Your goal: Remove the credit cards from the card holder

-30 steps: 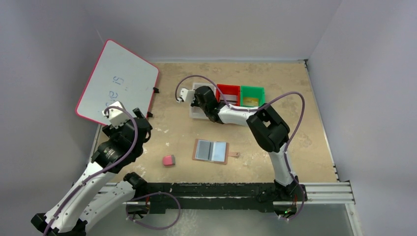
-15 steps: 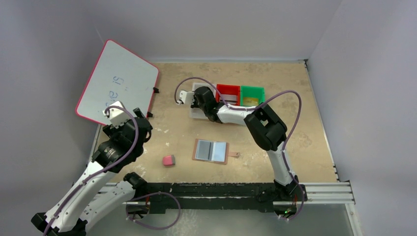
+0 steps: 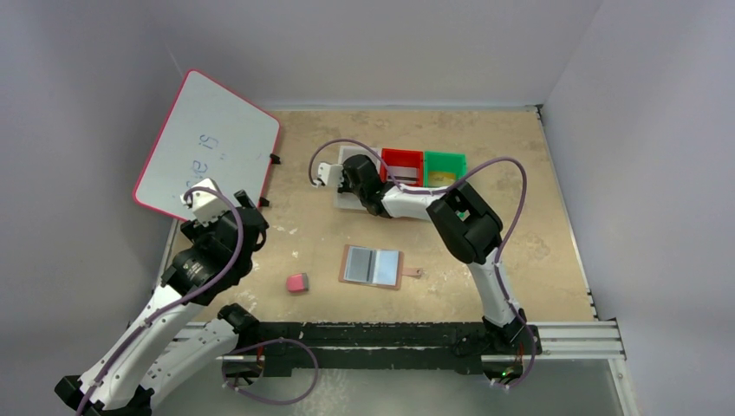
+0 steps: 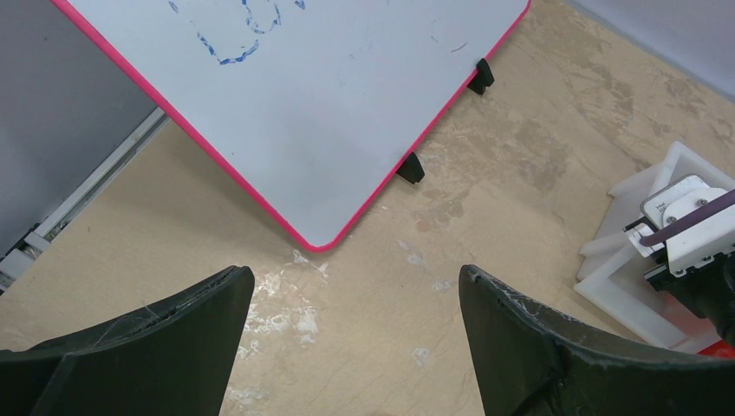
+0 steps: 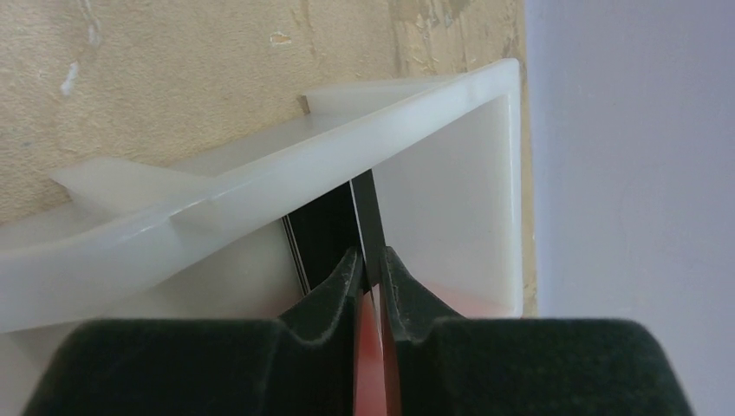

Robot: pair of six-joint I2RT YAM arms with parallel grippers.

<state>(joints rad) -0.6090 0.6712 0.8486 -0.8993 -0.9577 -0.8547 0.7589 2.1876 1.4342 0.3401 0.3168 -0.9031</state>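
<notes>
Top external: card holder (image 3: 373,267) lies open nearer than the white bin (image 5: 260,169), long axis left-right, tab pointing right.
Left gripper (image 4: 354,277) gapes, well left of the bin; right gripper (image 5: 368,264), inside it, pinches a black credit card (image 5: 367,217) on edge, long axis straight ahead of the fingers.

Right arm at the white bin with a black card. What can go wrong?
1. The thin black plastic card stands on edge between the right gripper's close-set jaws; let go here, it may tip against the dark card beside it.
2. The fingertips sit close to the white plastic bin's wall; a sideways retreat might snag it and drag the bin.
</notes>
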